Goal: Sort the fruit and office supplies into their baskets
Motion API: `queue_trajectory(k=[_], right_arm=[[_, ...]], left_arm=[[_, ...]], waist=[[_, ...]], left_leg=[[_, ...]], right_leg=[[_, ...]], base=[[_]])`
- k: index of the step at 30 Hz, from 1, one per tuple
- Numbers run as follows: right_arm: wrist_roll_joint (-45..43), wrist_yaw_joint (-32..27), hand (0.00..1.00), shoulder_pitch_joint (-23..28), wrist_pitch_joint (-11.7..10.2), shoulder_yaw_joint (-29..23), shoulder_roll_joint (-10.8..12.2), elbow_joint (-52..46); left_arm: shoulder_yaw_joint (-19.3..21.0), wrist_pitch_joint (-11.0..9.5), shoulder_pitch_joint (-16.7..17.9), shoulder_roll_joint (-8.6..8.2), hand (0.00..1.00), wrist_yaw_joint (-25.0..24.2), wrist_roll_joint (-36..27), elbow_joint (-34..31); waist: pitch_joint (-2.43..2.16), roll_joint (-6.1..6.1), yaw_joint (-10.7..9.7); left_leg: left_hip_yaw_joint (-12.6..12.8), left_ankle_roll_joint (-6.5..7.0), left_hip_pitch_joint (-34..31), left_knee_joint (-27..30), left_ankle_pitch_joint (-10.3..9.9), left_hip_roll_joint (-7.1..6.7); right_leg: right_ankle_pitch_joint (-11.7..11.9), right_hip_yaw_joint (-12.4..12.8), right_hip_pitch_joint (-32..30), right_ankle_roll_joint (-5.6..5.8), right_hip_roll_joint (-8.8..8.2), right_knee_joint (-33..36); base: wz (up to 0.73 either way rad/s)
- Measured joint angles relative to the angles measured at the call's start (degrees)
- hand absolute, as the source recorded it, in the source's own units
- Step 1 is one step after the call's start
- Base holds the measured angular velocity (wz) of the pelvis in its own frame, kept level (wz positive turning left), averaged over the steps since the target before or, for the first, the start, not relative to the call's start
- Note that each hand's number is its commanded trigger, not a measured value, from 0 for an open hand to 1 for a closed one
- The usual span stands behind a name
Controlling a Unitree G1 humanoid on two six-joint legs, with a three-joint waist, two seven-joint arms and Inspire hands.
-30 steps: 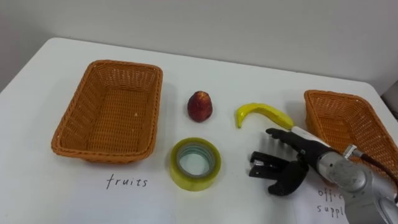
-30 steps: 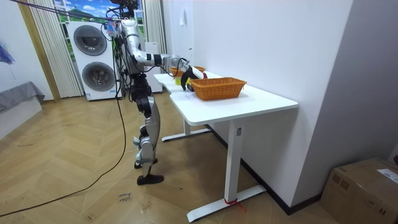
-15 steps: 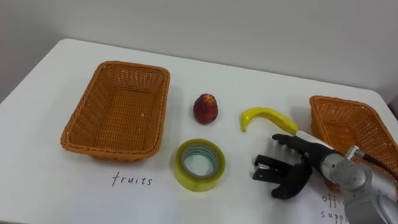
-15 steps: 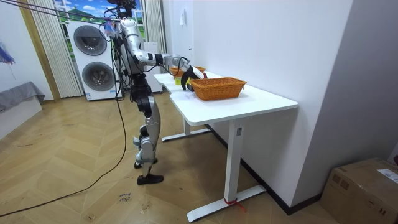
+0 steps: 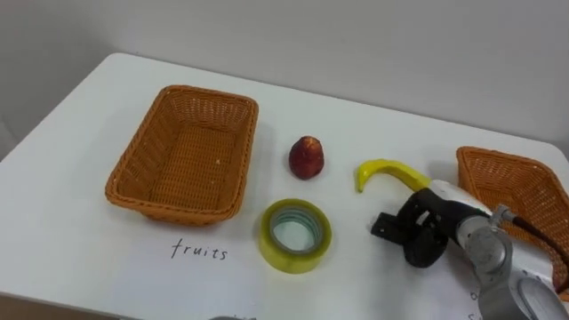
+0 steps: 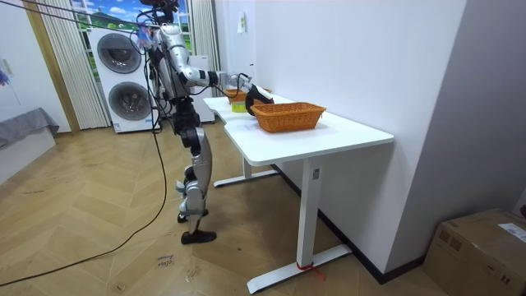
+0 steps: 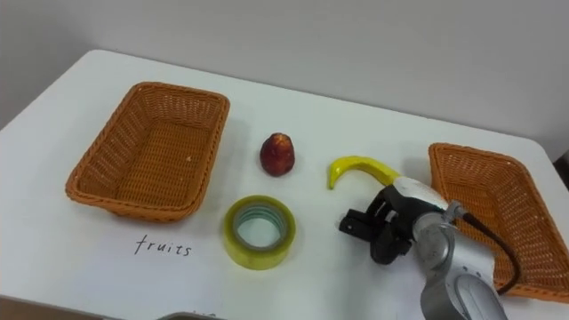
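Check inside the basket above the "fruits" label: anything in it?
Nothing lies in the left basket: bare woven bottom, one tiny pale speck. Its near wall hides a strip of the bottom.

Apple (image 5: 306,157), banana (image 5: 384,171), flat tape roll (image 5: 295,235), black item (image 5: 385,225) between left basket (image 5: 132,160), right basket (image 5: 508,171).

— What is on the white desk (image 5: 356,124)?
— A left basket (image 5: 182,156) and a right basket (image 5: 511,191), well apart. Between them lie a red fruit (image 5: 306,157), a banana (image 5: 387,170), a yellow tape roll (image 5: 293,256) and a small black object (image 5: 384,225) that the right hand (image 5: 427,233) is closing around.

Bright even overhead light, soft faint shadows.
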Motion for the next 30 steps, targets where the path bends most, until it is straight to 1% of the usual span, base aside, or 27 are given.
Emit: queue_trajectory(k=[4,18,22,24,26,28,30], right_arm=[[0.03,0.01,1.0,-0.08,0.52,0.54,-0.02,-0.26],[0.63,0.61,1.0,0.3,0.34,0.57,0.02,-0.96],[1.82,0.06,1.0,0.61,0.18,0.15,-0.06,-2.06],[2.6,-0.59,1.0,1.82,-0.35,-0.8,0.21,-3.08],[3.62,-0.79,1.0,2.62,-1.34,-2.4,0.74,-4.19],[8.58,-1.41,1.0,3.55,-3.06,-4.41,1.24,-5.12],[11.94,-2.73,1.0,4.62,-4.11,-4.9,1.29,-6.01]], left_arm=[[-0.02,-0.01,-0.02,0.01,0.0,0.0,0.0,0.0],[-0.08,-0.2,-0.04,0.0,0.0,0.0,-0.16,0.26],[-0.06,-1.14,-0.06,0.0,0.0,0.0,-0.69,1.11],[-0.07,-1.33,-0.01,-0.01,0.0,0.0,-0.66,1.05],[0.0,-1.92,0.11,-0.01,0.0,0.01,-0.62,1.04],[-0.03,-3.44,0.28,-0.07,0.0,0.9,-0.67,2.31],[-0.03,-4.22,0.37,-0.06,0.0,1.82,-1.12,3.07]], waist=[[-0.01,-0.03,0.04],[0.02,-0.07,-0.02],[0.02,-0.05,-0.29],[0.03,-0.03,-0.55],[0.03,0.05,-1.18],[0.15,0.44,-1.83],[0.36,0.75,-2.79]], left_leg=[[-0.03,0.0,0.04,-0.1,0.0,0.0],[-0.01,0.0,0.06,-0.13,0.01,-0.02],[-0.04,0.0,-0.02,-0.12,0.01,-0.04],[-0.13,0.01,-0.33,0.04,0.0,-0.05],[-0.14,0.01,-0.79,0.13,0.01,-0.06],[0.25,0.0,-0.78,0.02,0.01,-0.04],[0.32,0.01,-0.79,-0.06,0.01,-0.06]], right_leg=[[0.0,-0.03,0.0,0.0,0.0,0.0],[0.0,-0.04,-0.02,0.01,0.0,0.02],[0.0,-0.07,-0.01,0.01,0.0,0.01],[0.0,-0.5,-0.13,0.01,-0.05,-0.01],[0.0,-0.62,-0.57,0.01,-0.07,0.01],[0.0,0.02,-0.75,0.01,0.01,0.02],[0.0,0.18,-0.86,0.01,0.01,0.02]], base=[[0.0],[0.0],[0.01],[0.07],[0.01],[-0.09],[-0.05]])
